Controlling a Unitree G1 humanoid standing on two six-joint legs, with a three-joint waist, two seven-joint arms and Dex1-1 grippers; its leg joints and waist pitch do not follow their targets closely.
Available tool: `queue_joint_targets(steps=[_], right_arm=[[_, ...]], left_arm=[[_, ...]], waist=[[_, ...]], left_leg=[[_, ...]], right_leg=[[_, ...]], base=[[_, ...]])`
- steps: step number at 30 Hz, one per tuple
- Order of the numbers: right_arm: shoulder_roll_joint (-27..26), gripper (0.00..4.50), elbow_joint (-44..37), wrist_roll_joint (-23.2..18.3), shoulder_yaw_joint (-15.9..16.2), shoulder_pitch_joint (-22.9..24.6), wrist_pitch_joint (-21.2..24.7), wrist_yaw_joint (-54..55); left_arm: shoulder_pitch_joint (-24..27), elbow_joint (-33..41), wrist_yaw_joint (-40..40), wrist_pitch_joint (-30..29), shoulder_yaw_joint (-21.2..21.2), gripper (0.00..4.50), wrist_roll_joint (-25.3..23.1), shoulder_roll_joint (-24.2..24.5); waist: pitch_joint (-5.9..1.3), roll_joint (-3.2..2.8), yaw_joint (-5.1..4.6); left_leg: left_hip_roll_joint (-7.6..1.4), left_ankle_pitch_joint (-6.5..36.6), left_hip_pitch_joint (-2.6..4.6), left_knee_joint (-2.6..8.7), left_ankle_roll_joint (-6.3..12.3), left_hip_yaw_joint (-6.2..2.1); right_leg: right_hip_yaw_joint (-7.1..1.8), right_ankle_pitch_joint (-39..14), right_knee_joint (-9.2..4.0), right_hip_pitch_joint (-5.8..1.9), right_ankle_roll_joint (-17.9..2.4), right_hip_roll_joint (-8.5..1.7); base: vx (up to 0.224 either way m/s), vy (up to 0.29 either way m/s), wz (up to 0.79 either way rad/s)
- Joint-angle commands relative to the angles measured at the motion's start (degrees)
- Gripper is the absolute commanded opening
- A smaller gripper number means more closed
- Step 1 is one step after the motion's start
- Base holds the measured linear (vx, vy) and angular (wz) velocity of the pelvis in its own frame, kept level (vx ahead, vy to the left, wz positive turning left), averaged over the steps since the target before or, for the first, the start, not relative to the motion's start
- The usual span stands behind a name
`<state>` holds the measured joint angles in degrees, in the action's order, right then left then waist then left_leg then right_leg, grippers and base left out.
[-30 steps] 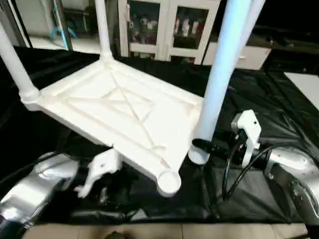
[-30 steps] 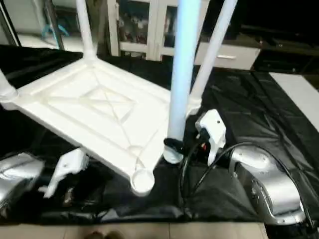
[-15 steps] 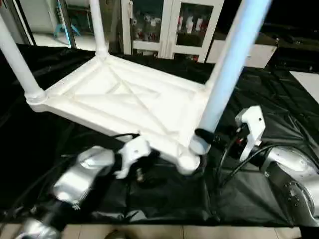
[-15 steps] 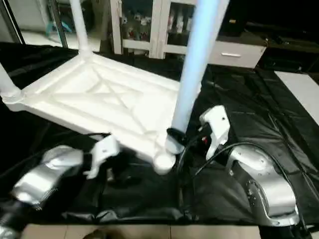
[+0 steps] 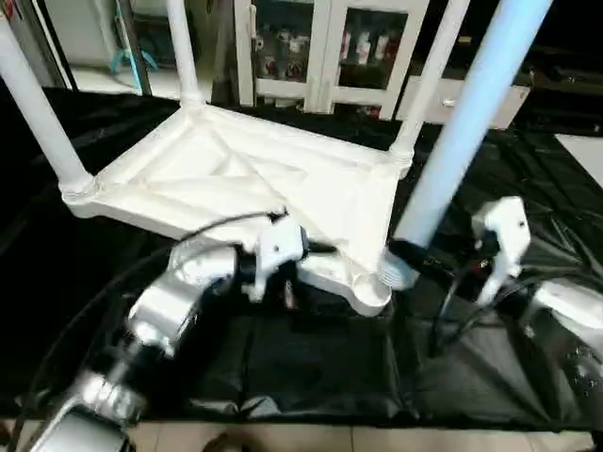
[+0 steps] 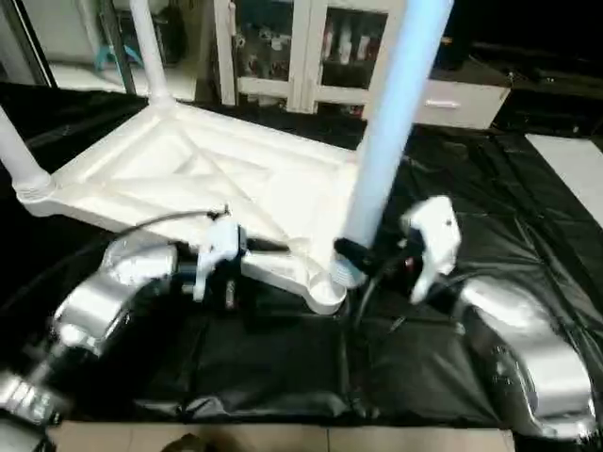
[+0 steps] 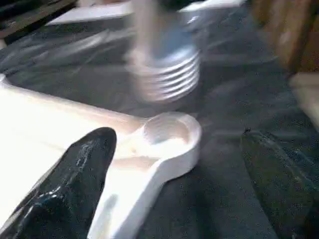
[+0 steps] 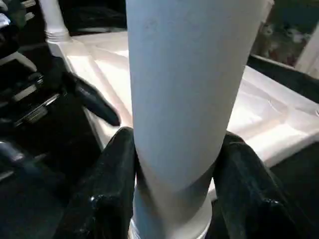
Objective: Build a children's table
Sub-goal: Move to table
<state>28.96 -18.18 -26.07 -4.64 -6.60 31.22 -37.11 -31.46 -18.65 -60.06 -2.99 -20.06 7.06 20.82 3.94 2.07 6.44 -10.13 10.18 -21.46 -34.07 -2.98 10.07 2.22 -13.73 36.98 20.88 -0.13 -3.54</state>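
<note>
The children's table lies upside down, its white ribbed top (image 5: 236, 179) on black sheeting. Three white legs stand in corner sockets: near left (image 5: 38, 104), back left (image 5: 181, 47) and back right (image 5: 429, 80). The near right socket (image 7: 167, 132) is empty. My right gripper (image 8: 177, 139) is shut on the fourth leg (image 5: 462, 122), which leans to the right. Its ribbed lower end (image 7: 164, 69) hangs just beside and above the empty socket (image 5: 372, 297). My left gripper (image 7: 174, 139) is open, with one finger on each side of that socket corner.
Black sheeting (image 5: 311, 367) covers the work surface, and a strip of light floor (image 5: 377, 438) runs along its near edge. White glass-door cabinets (image 5: 320, 47) and a low drawer unit (image 5: 499, 99) stand behind. Cables trail from both forearms.
My left arm has swung from the front left in towards the empty near corner socket. The right gripper keeps hold of the leg, whose lower end stays by that corner. The view has shifted.
</note>
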Motion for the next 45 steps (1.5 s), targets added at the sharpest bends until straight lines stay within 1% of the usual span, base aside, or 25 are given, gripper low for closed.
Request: queue_joint_targets(steps=[1, 2, 4, 10, 11, 13, 14, 16, 17, 18, 19, 20, 22, 23, 24, 25, 26, 27, 28, 29, 30, 31, 32, 35, 45], right_arm=[[-0.2, 1.84, 0.0, 1.4, -1.8, -0.4, -0.4, 2.0], [-3.5, 1.84, -0.6, 2.9, -2.3, -0.5, -0.4, 8.1], [-4.7, 1.84, -0.9, 3.3, -2.4, -0.6, -0.1, 10.1], [-13.1, 1.84, -3.4, 7.1, -1.7, 0.7, -0.9, 22.2], [-13.6, 1.84, -2.6, 8.3, -0.9, 0.5, -1.6, 23.1], [-14.4, 1.84, -0.8, 9.5, 0.2, -0.2, -2.7, 23.7], [-14.4, 1.84, -0.8, 9.5, 0.2, -0.2, -2.7, 23.7], [-14.7, 1.84, 0.5, 10.0, 1.0, -0.9, -3.1, 23.5], [-14.8, 1.84, 0.9, 10.1, 1.2, -1.3, -3.2, 23.5], [-14.7, 1.84, 1.4, 10.1, 1.3, -1.7, -3.2, 23.3], [-14.7, 1.84, 1.6, 10.2, 1.4, -2.1, -3.1, 23.3], [-14.8, 1.84, 1.8, 10.5, 1.4, -2.3, -3.1, 23.4], [-14.9, 1.84, 2.2, 10.7, 1.0, -2.5, -3.4, 23.7], [-15.5, 1.84, 3.0, 10.3, -0.3, -2.6, -2.9, 24.7], [-16.0, 1.84, 3.5, 9.9, -1.2, -2.7, -2.5, 25.4], [-15.6, 1.84, 3.8, 10.2, -1.2, -2.6, -2.4, 25.8], [-15.2, 1.84, 3.7, 10.6, -0.7, -2.4, -2.5, 25.5], [-14.8, 1.84, 3.6, 10.9, -0.2, -2.2, -2.5, 25.3], [-14.9, 1.84, 3.5, 11.0, -0.1, -2.0, -2.5, 25.3], [-15.0, 1.84, 3.4, 11.0, 0.0, -1.9, -2.5, 25.4], [-15.1, 1.84, 3.3, 11.5, 0.2, -1.7, -2.5, 25.8], [-15.4, 1.84, 3.3, 12.1, 0.5, -1.5, -2.8, 26.3], [-15.4, 1.84, 3.4, 12.3, 0.6, -1.5, -3.0, 26.2], [-15.9, 1.84, 3.5, 12.6, 0.4, -1.5, -2.9, 26.9], [-15.9, 1.84, 3.1, 12.4, -0.7, -0.5, -2.8, 27.4]], left_arm=[[-1.8, -4.1, 3.5, 3.2, -0.6, 4.5, -3.8, -0.5], [-3.3, -8.8, 11.3, 3.6, 2.1, 4.5, -4.9, -1.8], [-3.2, -9.2, 14.5, 3.0, 4.0, 4.5, -4.2, -2.6], [7.1, 3.3, 32.0, -3.5, 20.8, 4.5, 6.1, -10.0], [8.2, 4.3, 36.9, -3.4, 23.6, 4.5, 7.5, -12.8], [9.0, 3.9, 42.0, -2.2, 25.2, 4.5, 7.5, -15.2], [9.0, 3.9, 42.0, -2.2, 25.2, 4.5, 7.5, -15.2], [9.7, 3.4, 43.6, -0.5, 23.5, 4.5, 4.6, -15.3], [9.9, 3.4, 44.1, -0.2, 22.8, 4.5, 3.6, -15.4], [10.0, 4.1, 44.1, -0.6, 22.0, 4.5, 2.7, -15.6], [10.1, 4.7, 44.2, -1.0, 21.7, 4.5, 2.2, -15.8], [10.2, 5.8, 44.5, -1.9, 21.5, 4.5, 1.8, -15.9], [10.3, 6.7, 44.8, -3.0, 21.3, 4.5, 1.1, -15.9], [10.1, 7.0, 45.3, -3.5, 21.0, 4.5, 0.4, -15.7], [10.0, 7.0, 45.6, -3.6, 20.9, 4.5, 0.1, -15.6], [9.7, 7.1, 46.2, -6.0, 20.8, 4.5, 0.8, -15.6], [9.5, 7.1, 46.7, -6.5, 20.5, 4.5, 0.3, -15.3], [9.4, 7.1, 47.2, -6.6, 20.1, 4.5, -0.5, -14.9], [9.4, 7.2, 46.8, -6.3, 19.7, 4.5, -0.9, -14.7], [9.4, 7.3, 46.1, -6.1, 19.4, 4.5, -1.0, -14.4], [9.4, 7.3, 45.7, -5.9, 19.4, 4.5, -0.6, -14.6], [9.6, 7.8, 45.5, -6.5, 19.4, 4.5, -0.4, -15.2], [9.6, 8.2, 45.5, -7.1, 19.3, 4.5, -0.3, -15.4], [9.6, 9.1, 45.2, -7.1, 18.5, 4.5, -0.7, -15.2], [9.5, 8.7, 44.6, -6.0, 18.7, 4.5, 0.1, -15.8]], waist=[[-3.94, -0.17, -0.03], [-4.2, -2.49, -0.09], [-4.43, -1.06, -0.49], [-4.5, -2.25, -1.86], [-4.36, -2.83, -2.58], [-5.29, -4.82, -4.87], [-4.64, -5.06, -6.1], [-4.44, -4.03, -6.08], [-4.12, -2.4, -5.77], [-3.93, -1.7, -5.3], [-4.0, -0.05, -4.14], [-4.4, 0.36, -2.14], [-2.49, 0.48, -2.24], [-3.34, -0.71, -2.66], [-4.27, -0.56, -2.59], [-6.02, -3.77, -1.67], [-5.75, -3.72, -3.57], [-6.42, -2.19, -4.16], [-5.93, -2.4, -3.73], [-5.37, 0.47, -2.68], [-5.59, 1.32, -2.05], [-5.14, -0.07, -0.43], [-5.1, 0.25, -0.62], [-4.47, -0.86, -1.29], [-4.06, -1.49, -3.29]], left_leg=[[-3.15, 8.5, 1.19, 3.84, -0.43, -1.22], [-3.2, 8.9, 1.42, 3.73, -1.45, -1.43], [-2.95, 8.6, 1.09, 3.69, -1.87, -1.5], [-3.47, 7.0, 0.92, 3.63, -0.74, -1.89], [-2.41, 9.6, -1.4, 5.18, 4.4, -5.28], [-6.02, 9.6, 1.53, 5.37, 14.23, -12.1], [-6.46, 11.0, 1.42, 6.95, 18.94, -15.55], [-5.48, 13.8, 1.42, 7.91, 18.49, -17.73], [-1.34, 18.9, -0.86, 9.09, 13.71, -19.04], [0.52, 20.0, -1.71, 8.2, 11.52, -18.61], [4.9, 19.3, -4.19, 0.48, 6.07, -14.53], [4.68, 14.3, -4.88, -13.95, 5.03, -4.76], [2.66, 12.3, -6.17, -15.17, 5.43, -2.88], [1.77, 18.2, -0.31, -11.02, 5.91, -1.6], [1.33, 19.0, -0.62, -7.56, 6.8, -1.47], [-6.74, 8.1, 4.24, -0.77, 11.56, -6.38], [-19.62, -1.7, 5.46, 3.36, 17.39, -12.5], [-14.92, -16.3, 8.17, -0.19, 22.53, -9.92], [-11.34, -22.8, 7.22, -2.02, 24.05, -8.4], [-1.99, -17.7, 1.24, -4.63, 17.99, -3.63], [0.4, -11.7, -0.99, -4.4, 14.79, -2.87], [-0.19, -1.7, -0.96, -2.89, 7.37, -2.79], [-0.24, 2.8, -0.53, -1.11, 2.71, -2.66], [-1.11, 6.4, 0.15, 1.85, -1.43, -2.5], [-2.48, 14.9, 1.32, 3.9, -2.65, -2.15]], right_leg=[[-2.69, -2.3, -4.82, -1.9, -10.1, -4.97], [-2.61, -1.0, -4.58, -1.59, -10.4, -4.83], [-2.48, 1.9, -4.25, -2.11, -11.4, -4.8], [-1.68, 4.6, -3.83, -1.97, -13.8, -3.34], [2.55, 3.0, -3.18, -3.53, -13.8, -2.83], [4.17, 0.2, 0.13, -1.21, -16.9, -0.75], [4.02, -7.6, 2.62, -0.26, -16.5, 0.29], [3.06, -11.4, 4.08, 0.63, -16.0, 0.62], [0.94, -13.0, 2.36, -1.16, -18.4, -0.22], [0.47, -14.7, 0.08, -1.85, -21.0, -1.14], [0.05, -22.8, -6.48, -2.61, -26.8, -5.21], [1.39, -27.6, -10.37, -3.45, -29.9, -9.21], [3.05, -25.4, -9.54, -2.98, -24.0, -8.94], [2.29, -26.8, -10.44, -0.97, -15.5, -6.47], [1.8, -23.6, -9.27, -3.49, -12.4, -4.95], [4.74, -10.0, -7.05, -2.61, -3.8, -1.9], [3.68, -8.7, 3.73, 2.14, 2.9, -4.22], [-1.01, -1.3, 5.92, 7.07, 2.1, -6.07], [-3.26, 4.3, 3.61, 7.46, 1.6, -7.08], [-5.68, 14.5, -1.63, 2.86, 3.7, -7.14], [-5.93, 16.6, -1.64, 0.04, 5.4, -6.88], [-5.36, 14.9, -2.57, -0.25, 7.1, -7.15], [-4.2, 11.0, -2.44, -1.58, 7.4, -5.52], [-2.78, 1.2, -3.79, -1.79, 2.1, -3.72], [-2.61, -9.7, -5.76, -1.01, -8.0, -3.41]], base=[[0.0, 0.0, 0.0], [0.0, 0.0, 0.0], [0.0, 0.0, 0.0], [0.0, 0.0, 0.0], [0.005, -0.032, 0.31], [-0.003, -0.046, 0.45], [-0.038, -0.105, 0.54], [-0.041, -0.13, 0.53], [-0.054, -0.203, 0.53], [-0.054, -0.203, 0.53], [-0.085, -0.224, 0.63], [-0.071, -0.213, 0.51], [-0.05, -0.208, 0.45], [-0.037, -0.179, 0.36], [-0.037, -0.179, 0.36], [-0.045, -0.181, 0.31], [-0.011, -0.181, 0.23], [-0.011, -0.181, 0.23], [0.001, -0.134, 0.12], [-0.043, -0.064, 0.04], [-0.043, -0.064, 0.04], [-0.064, -0.092, 0.05], [-0.049, -0.14, 0.03], [-0.054, -0.09, -0.04], [-0.023, -0.003, -0.02]])
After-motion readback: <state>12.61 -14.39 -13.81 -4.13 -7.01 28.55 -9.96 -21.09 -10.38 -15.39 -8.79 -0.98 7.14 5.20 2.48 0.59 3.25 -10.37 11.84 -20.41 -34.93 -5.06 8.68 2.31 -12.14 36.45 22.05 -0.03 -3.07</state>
